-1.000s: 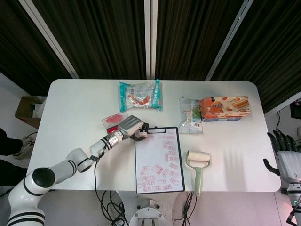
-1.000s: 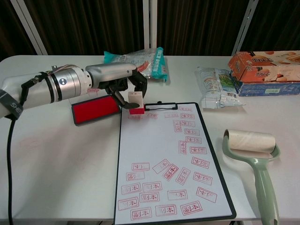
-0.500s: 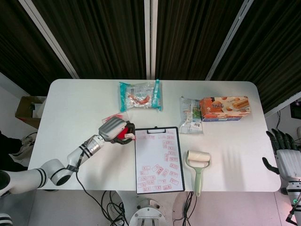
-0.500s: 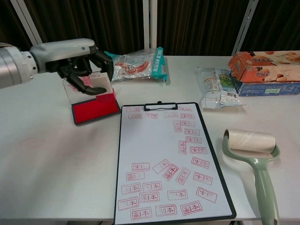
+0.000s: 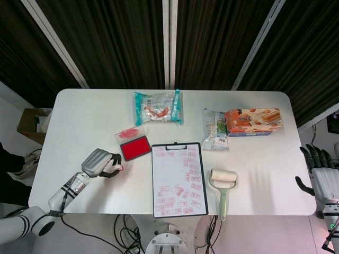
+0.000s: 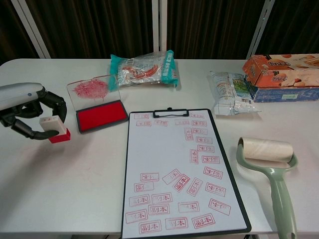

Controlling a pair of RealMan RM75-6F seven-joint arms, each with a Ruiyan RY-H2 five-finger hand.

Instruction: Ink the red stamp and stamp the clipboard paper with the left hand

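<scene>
The red stamp (image 6: 56, 130), white on top with a red base, is held in the curled fingers of my left hand (image 6: 26, 108) at the table's left side, its base low over or on the tabletop. In the head view the left hand (image 5: 99, 163) and stamp (image 5: 114, 169) sit well left of the clipboard (image 5: 178, 180). The open red ink pad (image 6: 101, 116) lies between the hand and the clipboard paper (image 6: 174, 164), which carries several red stamp marks. My right hand (image 5: 321, 173) hangs off the table's right edge, fingers apart, holding nothing.
The ink pad's clear lid (image 6: 90, 89) stands up behind it. A teal snack packet (image 6: 144, 68) lies at the back centre. A clear bag (image 6: 230, 92) and an orange box (image 6: 281, 69) are at the back right. A green lint roller (image 6: 271, 167) lies right of the clipboard.
My left hand has carried the stamp from the top of the clipboard, over the ink pad, and out to the left side of the table. The right hand stayed still.
</scene>
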